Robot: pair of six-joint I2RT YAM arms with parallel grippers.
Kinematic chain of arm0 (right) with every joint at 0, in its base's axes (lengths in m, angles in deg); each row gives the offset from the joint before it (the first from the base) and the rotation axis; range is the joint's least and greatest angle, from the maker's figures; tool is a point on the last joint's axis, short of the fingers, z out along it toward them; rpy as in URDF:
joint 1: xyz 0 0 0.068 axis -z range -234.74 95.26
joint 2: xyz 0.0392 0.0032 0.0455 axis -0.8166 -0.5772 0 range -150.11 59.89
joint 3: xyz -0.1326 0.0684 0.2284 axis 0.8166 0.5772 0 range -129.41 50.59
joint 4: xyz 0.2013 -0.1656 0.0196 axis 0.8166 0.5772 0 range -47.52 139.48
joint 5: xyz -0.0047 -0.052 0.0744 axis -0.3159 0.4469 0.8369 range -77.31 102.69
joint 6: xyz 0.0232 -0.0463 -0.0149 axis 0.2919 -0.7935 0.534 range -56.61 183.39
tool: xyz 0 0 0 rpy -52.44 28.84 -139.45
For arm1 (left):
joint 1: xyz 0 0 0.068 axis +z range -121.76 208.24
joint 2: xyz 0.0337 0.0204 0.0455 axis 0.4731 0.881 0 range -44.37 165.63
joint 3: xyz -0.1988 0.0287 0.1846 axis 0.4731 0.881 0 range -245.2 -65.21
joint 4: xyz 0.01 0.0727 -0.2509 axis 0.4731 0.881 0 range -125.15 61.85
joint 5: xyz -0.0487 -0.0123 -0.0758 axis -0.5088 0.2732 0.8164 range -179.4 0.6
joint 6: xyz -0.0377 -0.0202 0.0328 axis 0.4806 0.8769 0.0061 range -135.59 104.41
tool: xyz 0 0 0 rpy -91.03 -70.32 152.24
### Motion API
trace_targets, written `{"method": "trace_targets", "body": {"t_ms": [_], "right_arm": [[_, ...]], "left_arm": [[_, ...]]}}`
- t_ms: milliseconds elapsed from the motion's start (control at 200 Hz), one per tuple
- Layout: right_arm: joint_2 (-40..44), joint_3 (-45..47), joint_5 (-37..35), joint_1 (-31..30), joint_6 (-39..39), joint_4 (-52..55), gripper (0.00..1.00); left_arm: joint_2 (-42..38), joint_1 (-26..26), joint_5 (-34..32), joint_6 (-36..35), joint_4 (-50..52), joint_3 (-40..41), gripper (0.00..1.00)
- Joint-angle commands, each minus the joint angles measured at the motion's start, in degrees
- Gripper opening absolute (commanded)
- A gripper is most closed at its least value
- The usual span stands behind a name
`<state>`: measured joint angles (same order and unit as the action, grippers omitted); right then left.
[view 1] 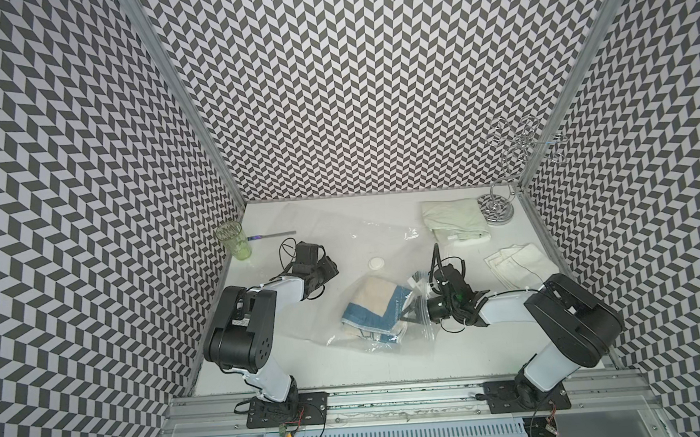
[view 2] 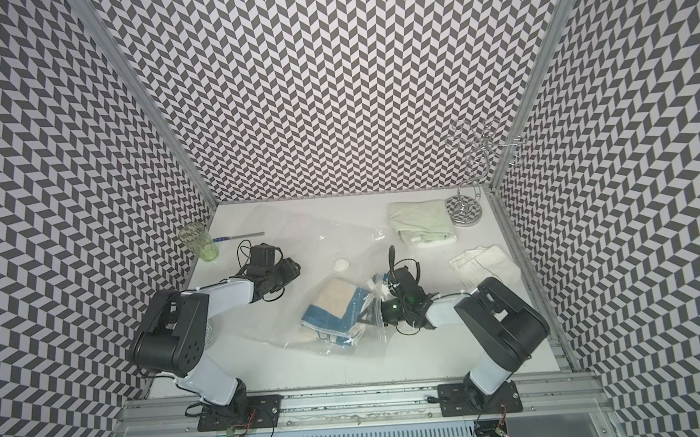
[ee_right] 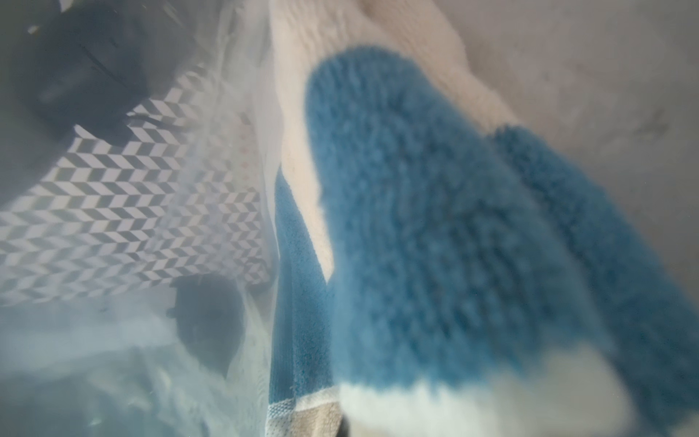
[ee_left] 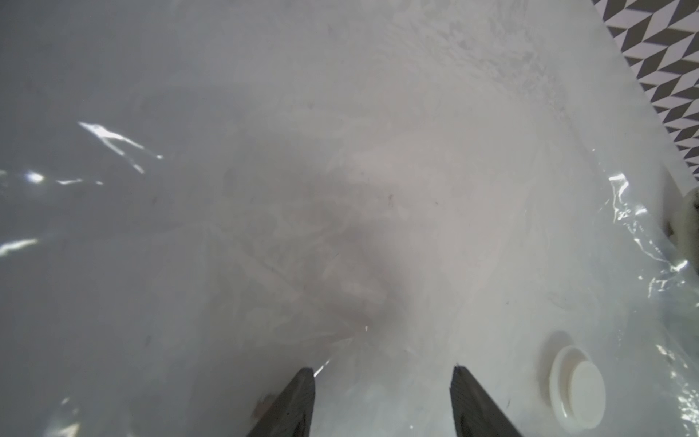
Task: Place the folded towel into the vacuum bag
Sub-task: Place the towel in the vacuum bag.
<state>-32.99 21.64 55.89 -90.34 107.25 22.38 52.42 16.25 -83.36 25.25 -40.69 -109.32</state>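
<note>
Table point(view 1: 307, 363), near edge: both arm bases sit on the rail, and bare surface lies just beyond them.

Middle of the surface, slightly toward the near edge: the folded towel point(view 1: 376, 305) point(view 2: 337, 305), blue border round a beige centre, lies inside the near end of the vacuum bag point(view 1: 354, 244) point(view 2: 321, 246) and shows through the clear plastic. The bag's open end faces the right arm.

The right gripper point(view 1: 410, 316) point(view 2: 362, 316) reaches in through that open end, tips at the towel's right-hand corner. Jaws closed. In the right wrist view blue and cream pile point(ee_right: 416, 227) fills the middle of the frame and hides the fingers. I cannot tell whether cloth is pinched between them.

Just beyond the towel: the round white valve point(view 1: 377, 263) point(ee_left: 578, 389) on the bag's upper sheet.

The left gripper point(ee_left: 384, 372) hangs over the bag's left part, beside the valve. Jaws apart, nothing between them, wrinkled plastic below.

Right edge: a folded white cloth point(view 1: 517, 265), apart from the bag.

Toward the far right corner: a pale green towel point(view 1: 454, 221), and beside it a chrome wire stand point(view 1: 497, 210) on a round base.

Left edge, far part: a green-tinted glass point(view 1: 235, 245), upright. Next to it a slim grey rod point(view 1: 272, 235) with a blue end lies flat.
</note>
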Motion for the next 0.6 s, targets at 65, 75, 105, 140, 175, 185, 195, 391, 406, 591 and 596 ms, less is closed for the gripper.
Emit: {"method": "trace_targets", "body": {"t_ms": [65,75,105,140,175,185,195,391,406,591,596], "right_arm": [[2.51,3.48,-1.85,-2.68,4.59,-5.16,0.0],[2.7,3.6,-1.95,-2.83,4.73,-5.16,0.0],[3.08,3.96,-2.21,-3.22,5.2,-5.05,0.0],[3.66,4.43,-2.38,-3.57,5.73,-4.92,0.0],[4.31,4.96,-2.43,-3.84,6.37,-4.94,0.0],[4.56,5.13,-2.51,-3.91,6.58,-4.93,0.0],[4.82,5.31,-2.55,-3.94,6.72,-4.9,0.0],[7.67,6.47,-3.15,-5.25,9.4,-4.05,0.0],[7.7,6.33,-3.24,-5.35,9.49,-4.07,0.0],[5.22,4.66,-3.48,-5.76,12.19,-6.73,0.0],[5.11,4.63,-3.48,-5.78,12.29,-6.81,0.0]], "left_arm": [[7.5,-0.7,2.22,2.23,-0.91,0.16,0.59],[7.74,-0.81,2.22,2.18,-0.95,-0.05,0.59],[8.4,-1.24,2.28,2.06,-1.11,-0.53,0.58],[9.29,-1.73,2.81,1.9,-1.46,-1.27,0.58],[10.17,-2.34,3.32,1.72,-1.65,-2.09,0.57],[10.46,-2.58,3.42,1.64,-1.66,-2.28,0.57],[10.83,-2.77,3.62,1.57,-1.6,-2.64,0.57],[18.87,-7.43,5.99,-0.54,0.42,-12.03,0.56],[19.83,-7.64,6.12,-0.81,0.7,-13.03,0.56],[30.26,-8.99,8.99,-2.65,3.32,-23.7,0.54],[30.45,-9.09,9.03,-2.67,3.38,-23.94,0.54]]}}
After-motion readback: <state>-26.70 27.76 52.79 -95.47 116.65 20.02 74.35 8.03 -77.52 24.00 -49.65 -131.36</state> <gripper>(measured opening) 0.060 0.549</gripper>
